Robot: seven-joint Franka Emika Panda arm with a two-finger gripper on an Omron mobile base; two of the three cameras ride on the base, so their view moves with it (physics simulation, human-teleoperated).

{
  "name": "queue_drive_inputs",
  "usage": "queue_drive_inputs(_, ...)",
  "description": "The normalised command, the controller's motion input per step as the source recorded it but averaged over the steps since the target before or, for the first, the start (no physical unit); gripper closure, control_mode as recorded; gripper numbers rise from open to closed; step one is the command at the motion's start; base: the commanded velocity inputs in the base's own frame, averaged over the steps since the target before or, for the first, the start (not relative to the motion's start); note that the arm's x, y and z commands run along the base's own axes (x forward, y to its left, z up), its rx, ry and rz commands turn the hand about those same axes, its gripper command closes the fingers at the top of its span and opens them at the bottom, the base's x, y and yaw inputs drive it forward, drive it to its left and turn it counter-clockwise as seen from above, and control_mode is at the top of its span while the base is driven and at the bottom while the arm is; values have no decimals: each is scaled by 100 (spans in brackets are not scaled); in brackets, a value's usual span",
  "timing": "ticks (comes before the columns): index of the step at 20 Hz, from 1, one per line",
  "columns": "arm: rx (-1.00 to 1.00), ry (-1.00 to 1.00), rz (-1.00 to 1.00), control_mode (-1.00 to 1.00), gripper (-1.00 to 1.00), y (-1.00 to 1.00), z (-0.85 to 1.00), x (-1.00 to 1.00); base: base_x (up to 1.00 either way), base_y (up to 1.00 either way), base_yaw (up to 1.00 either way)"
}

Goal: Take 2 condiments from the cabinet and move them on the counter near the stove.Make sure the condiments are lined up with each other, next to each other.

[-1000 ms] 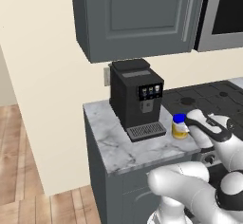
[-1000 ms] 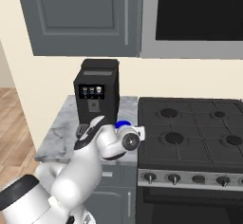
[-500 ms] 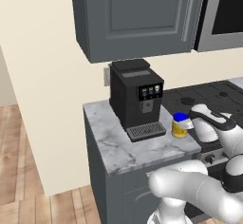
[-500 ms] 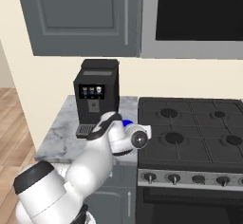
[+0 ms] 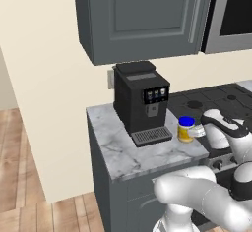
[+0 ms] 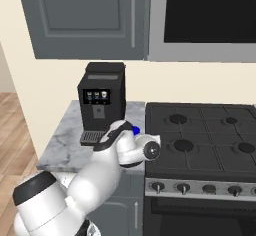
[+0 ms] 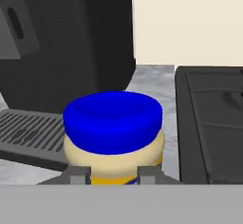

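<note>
One of the condiments, a squat yellow jar [image 5: 186,129] with a blue lid [image 6: 135,129], stands upright on the narrow marble counter [image 5: 128,152] between the coffee machine and the stove [image 5: 216,98]. My gripper [image 5: 198,130] reaches it from the stove side but is not shut on it. In the hand view the jar [image 7: 114,137] sits beyond my two fingertips [image 7: 78,173]. The dark grey cabinet [image 5: 142,14] above has its door closed, with the silver bar handle [image 6: 133,15] on it.
A black coffee machine [image 5: 140,98] with a drip tray [image 7: 28,133] stands just left of the jar. A microwave [image 6: 210,15] hangs over the stove's grates [image 6: 200,130]. Bare marble [image 6: 60,145] lies in front of the machine. A beige wall bounds the left.
My hand has drawn back from the jar toward the stove side, and the jaws are apart, not shut around it. The jar has stayed in place.
</note>
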Motion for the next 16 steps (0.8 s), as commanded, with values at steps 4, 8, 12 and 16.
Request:
queue_drive_inputs(4, -2, 0, 7, -100, -100, 33, -12, -43, 0, 0, 0)
queue_drive_inputs(8, 0, 0, 0, -100, -100, -1, 9, -28, 0, 0, 0)
queue_drive_inputs(12, 0, 0, 0, -100, -100, -52, 44, -23, 0, 0, 0)
queue_drive_inputs(16, 0, 0, -1, -100, -100, -53, 40, -24, 0, 0, 0)
